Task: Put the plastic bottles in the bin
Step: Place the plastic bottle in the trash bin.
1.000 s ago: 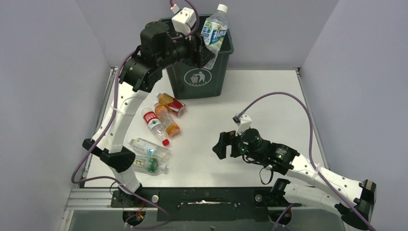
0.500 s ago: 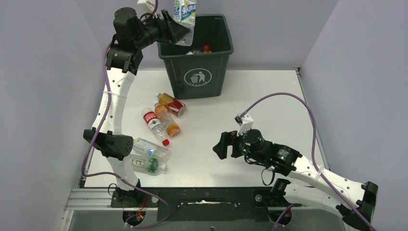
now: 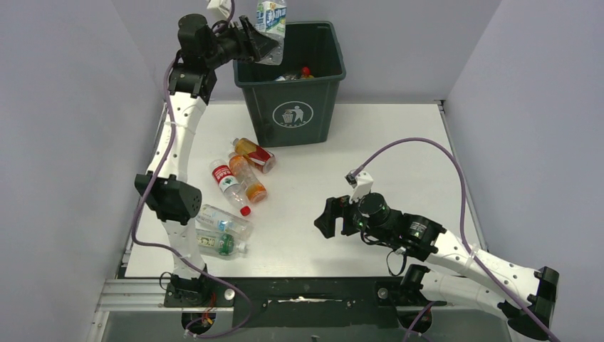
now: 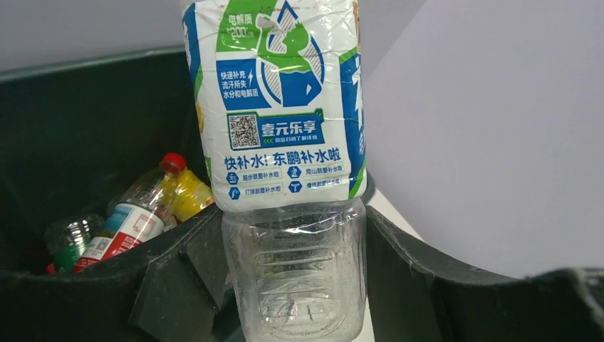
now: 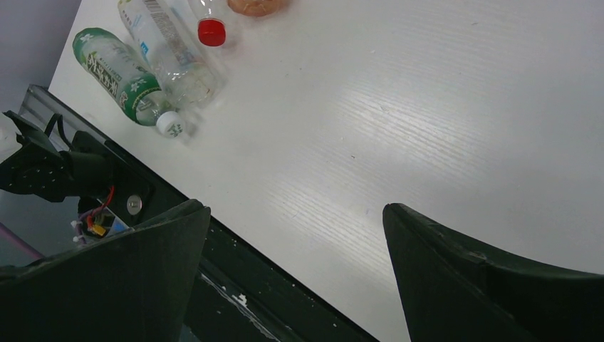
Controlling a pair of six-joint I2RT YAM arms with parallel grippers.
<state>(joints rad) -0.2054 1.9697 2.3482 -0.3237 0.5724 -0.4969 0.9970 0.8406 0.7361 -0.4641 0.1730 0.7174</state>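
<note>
A blue-and-green-labelled bottle (image 3: 271, 18) is held upright by the left gripper (image 3: 265, 44), above the left edge of the dark green bin (image 3: 292, 114).

The bin is set at the far side of the white table (image 3: 399, 135), and several discarded bottles (image 3: 295, 73) are seen inside it. The held bottle is clamped at its clear lower part, with the jaws closed partway around it. Its base appears to be over the rim, not over the middle of the opening. If it is released here, the rim may be struck and the bottle may be tipped outside, beside or behind the bin. Five loose bottles (image 3: 229, 184) are left lying on the table near the left arm. The right gripper (image 3: 329, 217) is spread wide, with nothing held, low over bare table.
</note>
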